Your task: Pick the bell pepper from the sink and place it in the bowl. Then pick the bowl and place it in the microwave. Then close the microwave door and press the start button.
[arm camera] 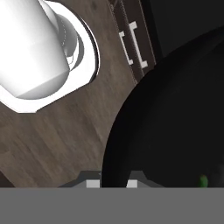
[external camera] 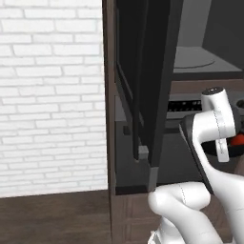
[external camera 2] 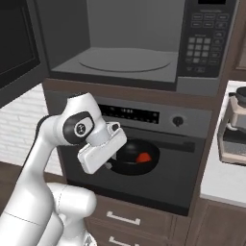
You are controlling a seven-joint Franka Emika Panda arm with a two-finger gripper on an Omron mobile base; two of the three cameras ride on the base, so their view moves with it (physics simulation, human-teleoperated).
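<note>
Your gripper (arm camera: 111,183) is clamped on the near rim of the bowl (arm camera: 175,122), one finger tip on each side of the black edge at six o'clock of the hand view. The bowl swells up toward three o'clock there, and a speck of green stem sits low at five o'clock inside it. Past its rim you're looking down at wood floor (arm camera: 57,131) and two white drawer handles (arm camera: 131,41) up near twelve.

From the right base view, the bowl (external camera 2: 132,156) hangs in the air in front of the oven (external camera 2: 144,158), dead centre of the frame, with the bell pepper (external camera 2: 143,157) lying red inside it, a touch toward three o'clock. The hand comes in from nine o'clock and meets the bowl's left edge.

Up at twelve o'clock the microwave (external camera 2: 139,43) stands open, its turntable (external camera 2: 127,60) bare and its keypad (external camera 2: 204,41) off at two o'clock. A coffee machine (external camera 2: 235,125) sits on the counter at three.

In the left base view the microwave door (external camera: 143,76) is swung out toward you, edge-on, running from twelve down to six. The pepper (external camera: 237,140) peeks red at three o'clock behind your arm's wrist.
</note>
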